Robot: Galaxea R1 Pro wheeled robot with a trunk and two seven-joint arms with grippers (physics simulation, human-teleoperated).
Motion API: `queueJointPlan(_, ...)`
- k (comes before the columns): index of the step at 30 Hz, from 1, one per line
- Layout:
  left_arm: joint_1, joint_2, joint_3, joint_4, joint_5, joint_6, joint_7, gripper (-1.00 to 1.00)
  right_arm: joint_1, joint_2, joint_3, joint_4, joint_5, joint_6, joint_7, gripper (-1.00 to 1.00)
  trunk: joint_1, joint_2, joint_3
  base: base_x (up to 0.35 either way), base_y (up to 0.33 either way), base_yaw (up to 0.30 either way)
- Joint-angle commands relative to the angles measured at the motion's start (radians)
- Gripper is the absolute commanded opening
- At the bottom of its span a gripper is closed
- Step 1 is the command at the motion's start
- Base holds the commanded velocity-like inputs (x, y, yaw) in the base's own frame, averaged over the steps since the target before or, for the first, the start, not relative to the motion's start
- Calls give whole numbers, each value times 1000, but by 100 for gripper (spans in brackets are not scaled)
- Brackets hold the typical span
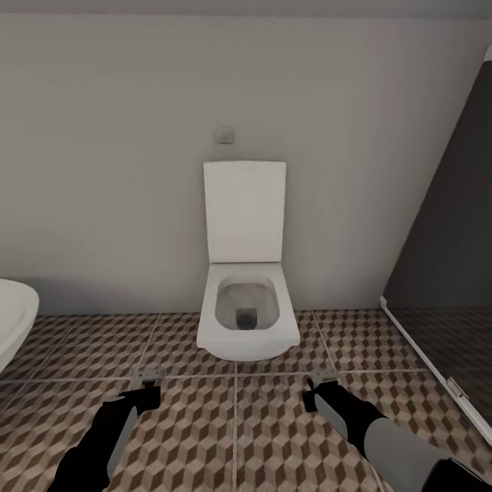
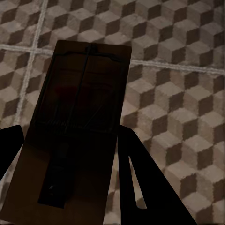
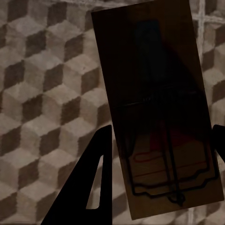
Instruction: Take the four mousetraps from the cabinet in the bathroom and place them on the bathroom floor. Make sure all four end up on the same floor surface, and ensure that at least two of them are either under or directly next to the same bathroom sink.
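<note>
Both my grippers hang low over the bathroom floor, in front of a toilet, and each holds one mousetrap. In the head view the left gripper is shut on a small flat mousetrap that sticks out past its tip. The right gripper is shut on another mousetrap. The left wrist view shows a dark brown trap with wire parts between the black fingers, above the cube-patterned tiles. In the right wrist view, the second trap sits between the fingers. The cabinet is out of view.
A white toilet with its lid up stands against the grey wall straight ahead. The rim of a white sink shows at the left edge. A dark glass shower panel with a white bottom rail closes off the right side.
</note>
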Motion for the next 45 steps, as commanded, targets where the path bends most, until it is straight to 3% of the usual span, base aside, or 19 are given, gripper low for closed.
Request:
queueJointPlan(1, 0, 0, -1, -2, 2, 5, 4, -100, -1, -1, 8, -3, -13, 3, -5, -100, 0, -1, -5, 0, 0, 0)
queueJointPlan(11, 0, -2, -22, -15, 3, 5, 4, -100, -1, -2, 8, -3, -12, 2, -10, -100, 5, -3, -44, 0, 0, 0)
queueJointPlan(14, 0, -2, -22, -22, 3, 4, 4, -100, -1, -14, 7, 3, -12, -16, -23, -100, 6, -4, -55, 0, 0, 0)
queueJointPlan(19, 0, -2, -23, -38, 3, 5, 5, -100, -9, -17, -23, 12, -11, -57, -31, -100, 8, -5, -75, 0, 0, 0)
queueJointPlan(27, -3, -3, -22, -51, 2, -5, 13, -100, -46, -17, -36, 16, -12, -91, -31, -100, 12, -7, -105, 0, 0, 0)
queueJointPlan(45, -3, -2, -25, -103, 1, -5, 15, -100, -47, -14, -37, 16, -9, -92, -30, -100, 12, -7, -105, 0, 0, 0)
